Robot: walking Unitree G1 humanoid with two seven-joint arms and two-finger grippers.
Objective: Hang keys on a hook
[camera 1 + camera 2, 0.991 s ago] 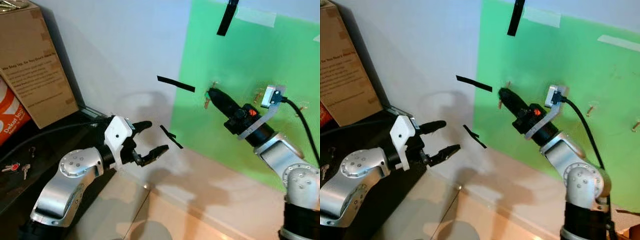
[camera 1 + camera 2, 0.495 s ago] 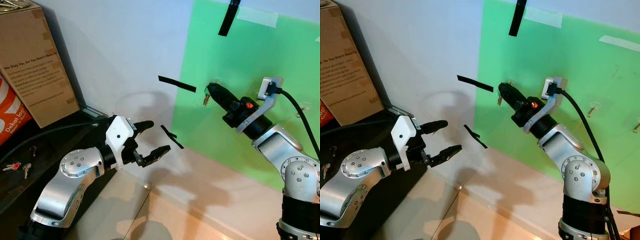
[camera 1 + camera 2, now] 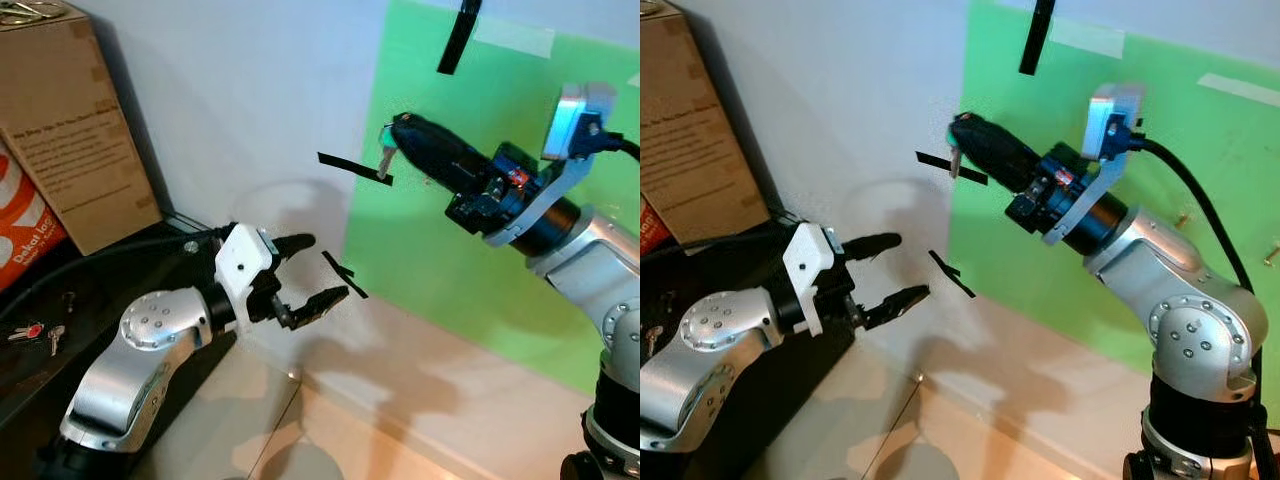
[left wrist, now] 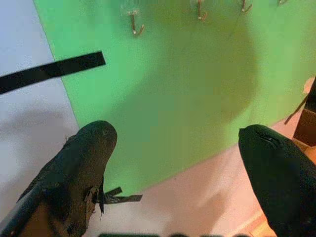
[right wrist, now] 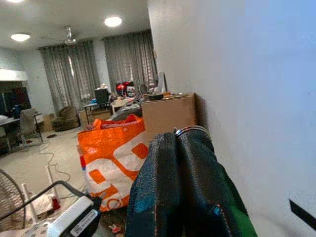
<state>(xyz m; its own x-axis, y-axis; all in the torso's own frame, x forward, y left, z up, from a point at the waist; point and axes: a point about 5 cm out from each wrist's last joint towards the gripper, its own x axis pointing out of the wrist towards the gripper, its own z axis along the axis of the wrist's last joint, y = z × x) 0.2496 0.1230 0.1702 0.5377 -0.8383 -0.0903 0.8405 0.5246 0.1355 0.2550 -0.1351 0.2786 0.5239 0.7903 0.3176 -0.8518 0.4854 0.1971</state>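
Observation:
My right gripper [image 3: 398, 123] is raised in front of the wall at the left edge of the green board [image 3: 455, 270], its fingers shut on a key ring. A small key [image 3: 383, 158] dangles below the fingertips, and the metal ring [image 5: 192, 130] sits at the tips in the right wrist view. Small hooks [image 4: 134, 24] stick out of the board; two more hooks [image 3: 1183, 215] lie to the right of the arm. My left gripper [image 3: 322, 267] is open, held low near the wall, holding nothing.
A black table [image 3: 90, 300] at the left carries another set of keys [image 3: 30, 334], a cardboard box [image 3: 65, 120] and an orange bag [image 3: 20, 235]. Black tape strips [image 3: 352, 168] are stuck on the white wall and board.
My right gripper has drawn back from the hook on the board and swung up and to the left, still holding the key. The left arm has barely moved.

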